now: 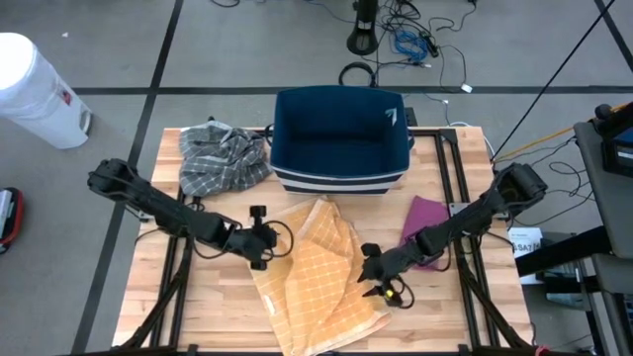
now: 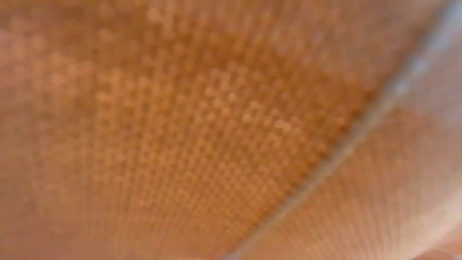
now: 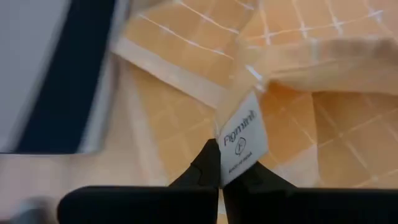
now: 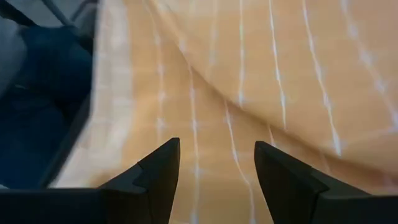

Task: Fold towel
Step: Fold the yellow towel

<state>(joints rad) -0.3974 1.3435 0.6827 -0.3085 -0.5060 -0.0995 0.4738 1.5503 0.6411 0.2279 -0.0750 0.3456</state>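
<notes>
While the orange checked towel (image 1: 315, 277) lies crumpled on the tabletop (image 1: 198, 316), my left fingers (image 3: 214, 174) pinch its label edge and my right fingers (image 4: 155, 168) stand wide beside it. Next I think I must grab and spread it.

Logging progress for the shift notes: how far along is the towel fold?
Early stage. The orange towel lies rumpled and partly doubled over on the table, with no neat fold yet. In hand: the left gripper is shut on the towel's edge by its label, while the right gripper is open over the cloth. Squaring and folding remain.
</notes>
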